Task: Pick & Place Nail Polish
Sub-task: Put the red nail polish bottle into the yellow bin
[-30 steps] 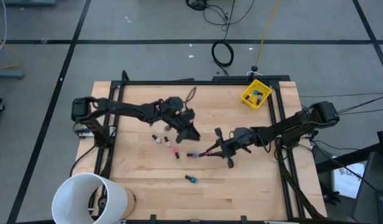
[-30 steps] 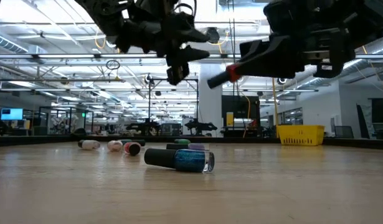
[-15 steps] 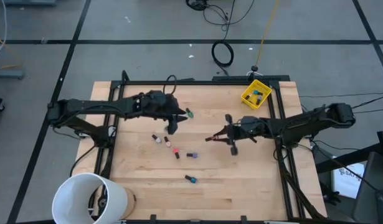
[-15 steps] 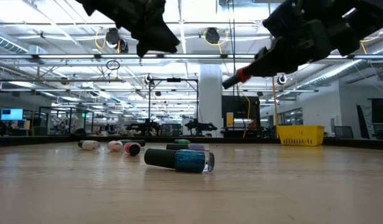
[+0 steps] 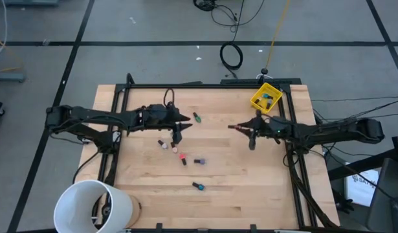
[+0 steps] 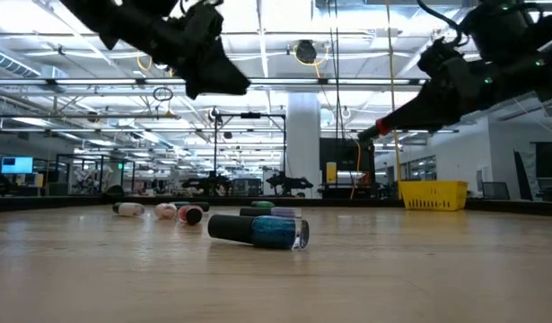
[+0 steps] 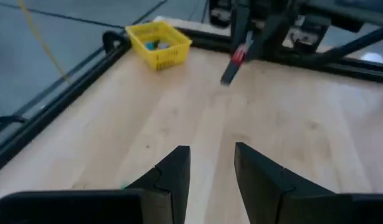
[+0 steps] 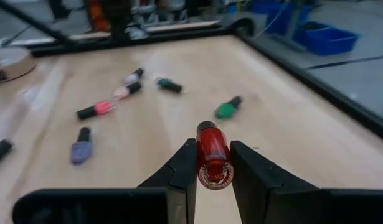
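My right gripper hovers over the table's right half, left of the yellow bin, and is shut on a red nail polish bottle. My left gripper is open above the table's middle left with nothing between its fingers. A green bottle lies on its side just beyond its tips. Several more bottles lie on the wood nearer the front: a pink one, a purple one and a blue one. My right gripper pinches the bottle's red body between its two fingers. The bottle lies along the fingers, its base toward the wrist and its dark cap past the fingertips. The fingers come nearly level from the table's right. The bottle is lifted clear of the table.
A large white bucket stands at the table's near left corner. A black frame rail runs along the far edge and down both sides. The yellow bin at the far right corner holds a few small things.
My right gripper has carried the red bottle from near the table's middle toward the far right, toward the yellow bin, rolling its wrist. My left gripper has drawn back toward the table's left and far edge and has also turned, leaving the green bottle lying uncovered.
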You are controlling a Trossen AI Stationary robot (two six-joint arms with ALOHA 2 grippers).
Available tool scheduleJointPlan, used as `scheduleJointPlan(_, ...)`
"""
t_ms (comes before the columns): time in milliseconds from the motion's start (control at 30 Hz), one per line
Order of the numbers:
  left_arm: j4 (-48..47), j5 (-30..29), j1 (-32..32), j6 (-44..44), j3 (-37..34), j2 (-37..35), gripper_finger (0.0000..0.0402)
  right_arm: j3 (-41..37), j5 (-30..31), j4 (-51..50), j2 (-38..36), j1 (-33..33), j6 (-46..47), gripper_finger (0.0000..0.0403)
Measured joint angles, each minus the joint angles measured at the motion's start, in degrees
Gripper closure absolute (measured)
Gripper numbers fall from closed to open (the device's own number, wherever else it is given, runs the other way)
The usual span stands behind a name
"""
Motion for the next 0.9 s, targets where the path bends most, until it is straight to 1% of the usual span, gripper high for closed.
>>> scheduleJointPlan(100, 1.6, 0.0, 0.4, -0.2, -2.1, 0.4, 0.0277, -2.4, 3.2, 0.0, -4.0, -1.3, 0.7, 0.034)
scheduleJointPlan(233, 2.3, 0.0, 1.0, -2.2, -2.1, 0.1, 0.0277, -4.5, 7.8, 0.0, -7.9, -3.5, 0.9, 0.034)
scheduleJointPlan(400, 2.3, 0.1, 0.9, -3.3, -2.1, 0.2, 0.0277, -5.2, 15.6, 0.0, -10.0, -6.9, -1.7, 0.034)
scheduleJointPlan(467, 2.0, 0.0, 1.0, -3.7, -2.1, 0.3, 0.0277, -5.2, 17.1, 0.0, -10.5, -8.3, -1.8, 0.034)
scheduleJointPlan(667, 1.9, 0.0, 1.0, -4.7, -2.1, 0.7, 0.0277, -5.2, 17.1, -0.6, -12.0, -11.7, -1.0, 0.034)
scheduleJointPlan(900, 2.0, 0.1, 0.7, -4.8, -2.1, 0.7, 0.0277, -5.2, 17.2, -7.7, -14.4, -16.9, -0.1, 0.034)
